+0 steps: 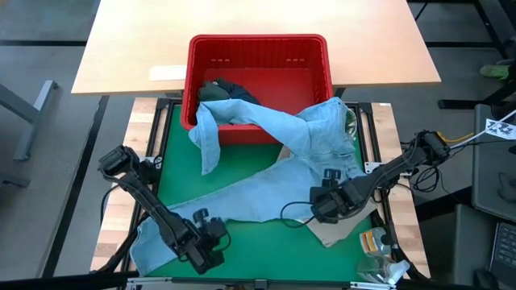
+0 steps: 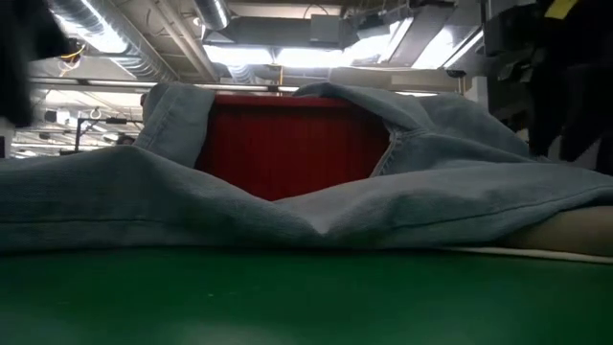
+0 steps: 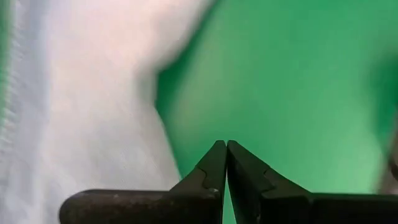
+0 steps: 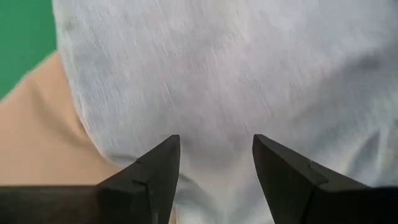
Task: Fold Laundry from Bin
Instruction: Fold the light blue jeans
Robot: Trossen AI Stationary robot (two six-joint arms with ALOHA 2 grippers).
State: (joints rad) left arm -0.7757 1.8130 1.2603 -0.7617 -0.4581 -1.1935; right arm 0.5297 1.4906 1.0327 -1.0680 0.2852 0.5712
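Observation:
A light blue garment point(image 1: 306, 133) hangs out over the near rim of the red bin point(image 1: 258, 44) and spreads across the green mat point(image 1: 266, 238) toward the near left. Dark garments point(image 1: 226, 90) lie inside the bin. A beige garment point(image 1: 334, 229) lies on the mat under the blue one's right part. My left gripper point(image 3: 225, 148) is shut on nothing above bare mat, just beside the blue cloth's edge point(image 3: 93, 124). My right gripper point(image 4: 216, 146) stands open above the blue cloth point(image 4: 236, 74), with the beige cloth point(image 4: 37, 137) beside it.
The bin stands at the mat's far edge, against a wooden table point(image 1: 258, 16) behind it. Small clear-wrapped items point(image 1: 375, 242) lie at the near right corner. In the low view the blue cloth point(image 2: 402, 192) hides most of the bin point(image 2: 287, 144).

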